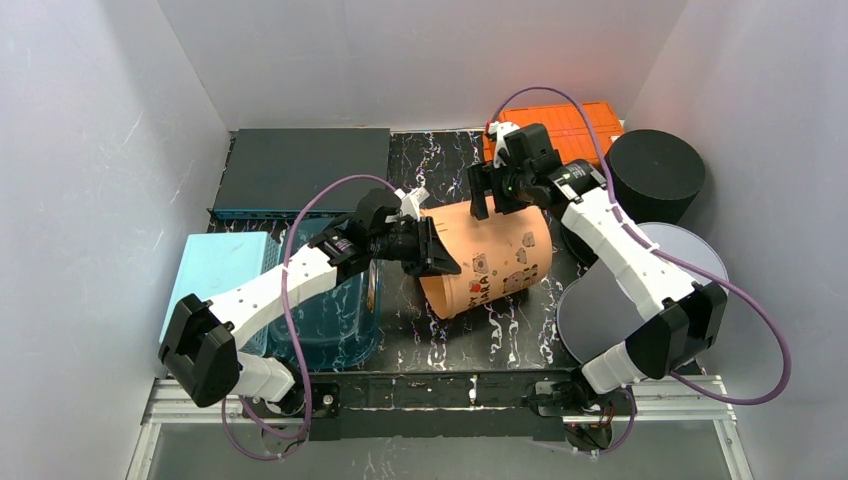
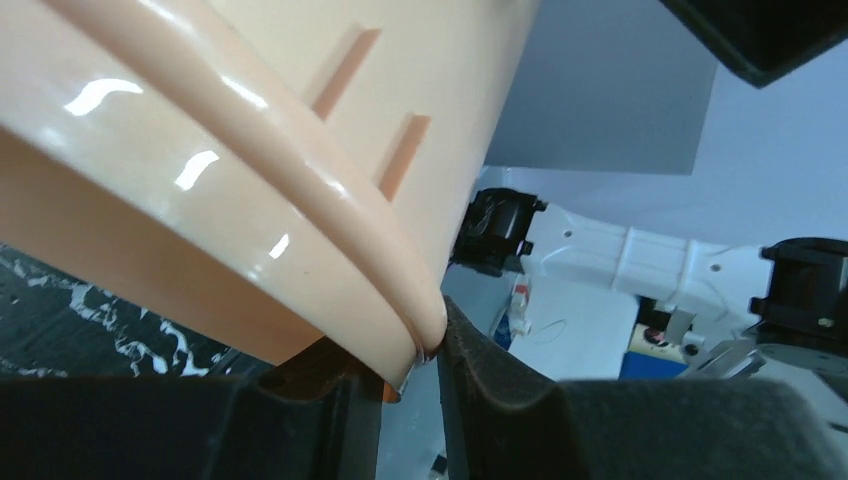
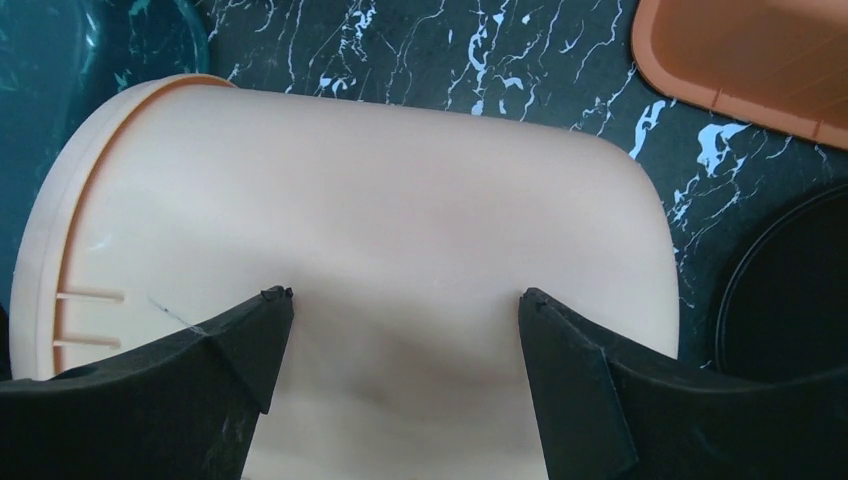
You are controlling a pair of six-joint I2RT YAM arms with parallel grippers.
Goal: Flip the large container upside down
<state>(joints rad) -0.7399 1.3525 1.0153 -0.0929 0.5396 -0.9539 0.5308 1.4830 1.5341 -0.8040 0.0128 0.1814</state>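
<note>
The large container [image 1: 490, 255], peach-coloured, lies on its side at the centre of the top view on the black marbled table [image 1: 450, 160]. Its wall bears small cartoon prints and a line of dark lettering, turned sideways and too small to read. Its mouth faces the left of the frame, so its inside is hidden.

The left gripper [image 1: 428, 248] is drawn narrow, pinching the container's rim between its pads, as the left wrist view shows up close. The right gripper [image 3: 405, 295] stands wide over the container's smooth wall; whether its tips touch cannot be told.

At lower left a translucent teal tub [image 1: 335, 320] sits half covered by the left arm, its contents unclear. An orange crate [image 1: 570, 125] is partly hidden behind the right gripper.
</note>
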